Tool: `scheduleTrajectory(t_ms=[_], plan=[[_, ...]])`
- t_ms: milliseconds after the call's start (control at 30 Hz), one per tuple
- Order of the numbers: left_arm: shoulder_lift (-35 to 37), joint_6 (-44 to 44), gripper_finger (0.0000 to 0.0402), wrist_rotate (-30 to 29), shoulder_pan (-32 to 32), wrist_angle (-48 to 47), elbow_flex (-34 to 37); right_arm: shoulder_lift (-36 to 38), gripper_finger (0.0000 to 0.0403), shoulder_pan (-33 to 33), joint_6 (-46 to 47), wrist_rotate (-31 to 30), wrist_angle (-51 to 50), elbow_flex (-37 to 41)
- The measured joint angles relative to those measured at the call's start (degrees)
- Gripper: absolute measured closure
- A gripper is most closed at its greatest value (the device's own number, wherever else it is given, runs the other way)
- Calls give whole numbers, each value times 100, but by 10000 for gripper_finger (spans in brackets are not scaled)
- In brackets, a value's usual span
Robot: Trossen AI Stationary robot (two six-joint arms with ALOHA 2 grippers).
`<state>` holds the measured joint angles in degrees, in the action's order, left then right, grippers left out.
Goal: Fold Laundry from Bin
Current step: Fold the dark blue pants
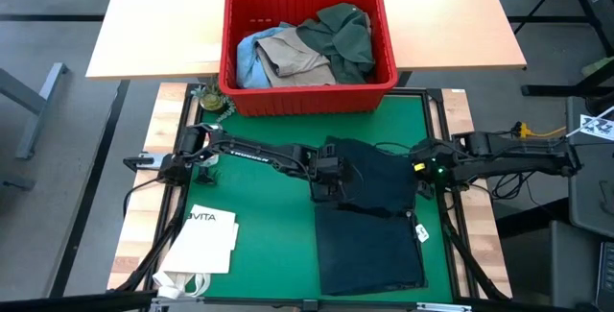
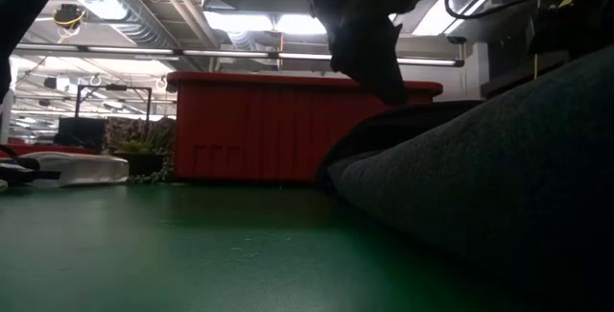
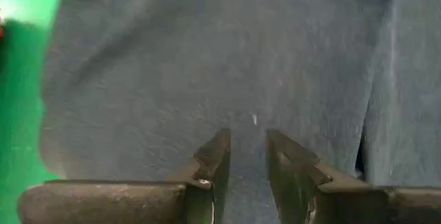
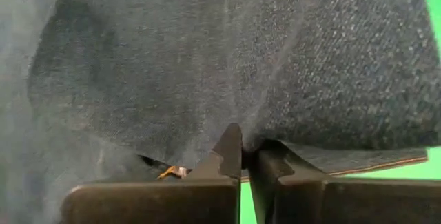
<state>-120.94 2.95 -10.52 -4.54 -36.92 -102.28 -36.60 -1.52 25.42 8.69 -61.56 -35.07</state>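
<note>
Dark trousers (image 1: pixel 369 226) between claws, right claw (image 4: pixel 242 156) clamped on fabric, left claw (image 3: pixel 247 156) slightly apart (over cloth)

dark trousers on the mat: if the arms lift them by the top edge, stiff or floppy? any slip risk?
Probably floppy: the dark trousers lie flat on the green mat, bunched where the left gripper and right gripper meet them. The weave looks coarse in the right wrist view, so slipping seems unlikely. The long lower part would likely hang and drag.
</note>
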Motion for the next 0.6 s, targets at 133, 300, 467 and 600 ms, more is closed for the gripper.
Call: scheduleTrajectory(t_ms=[133, 300, 467, 600], plan=[[-77, 43, 313, 282, -7, -2, 0, -101, 393, 0, 8, -153, 0, -2], [-304, 169, 313, 628, -49, 84, -2, -370, 386, 4, 3, -324, 0, -2], [-614, 147, 313, 654, -126, 460, 0, -622, 390, 4, -84, -357, -1, -4], [-940, 142, 313, 666, -131, 985, 0, -681, 382, 4, -200, -337, -9, -4]])
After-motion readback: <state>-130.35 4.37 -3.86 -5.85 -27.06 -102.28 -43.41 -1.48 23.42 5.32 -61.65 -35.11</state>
